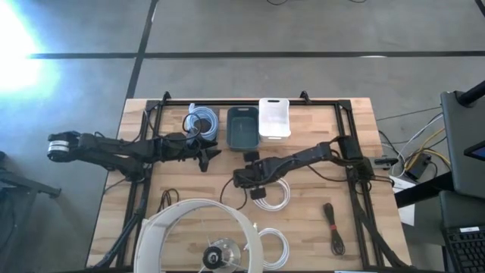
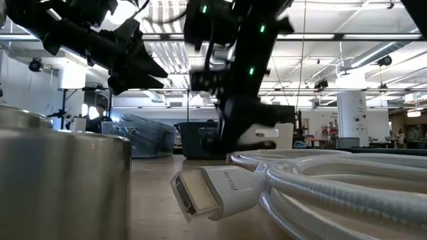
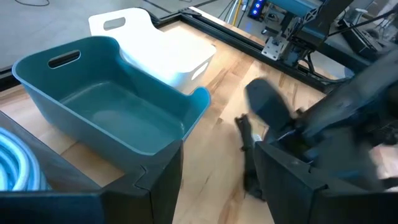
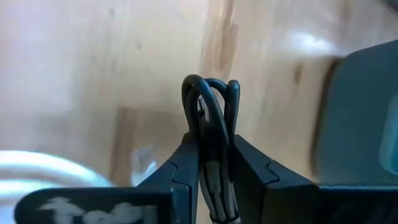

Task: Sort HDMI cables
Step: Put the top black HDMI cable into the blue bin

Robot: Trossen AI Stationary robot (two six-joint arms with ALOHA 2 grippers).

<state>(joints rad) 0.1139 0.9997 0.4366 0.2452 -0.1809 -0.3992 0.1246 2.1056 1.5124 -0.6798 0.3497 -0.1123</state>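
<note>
The right gripper is squeezing a thin black looped cable, its loops poking out past the jaws toward bare wood near the dark teal plastic bin. The left gripper is hanging open and empty beside that bin.

Between your left gripper and right gripper you have bare tabletop, and the teal bin, white bin and white cable coil lie outside that gap.

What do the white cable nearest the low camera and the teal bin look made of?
The white HDMI cable seems to have a woven fabric jacket, given its fine ribbed texture, and a glossy, probably plastic plug. The teal rectangular bin looks like smooth matte moulded plastic, with soft highlights, rounded corners and a cut-out handle.
</note>
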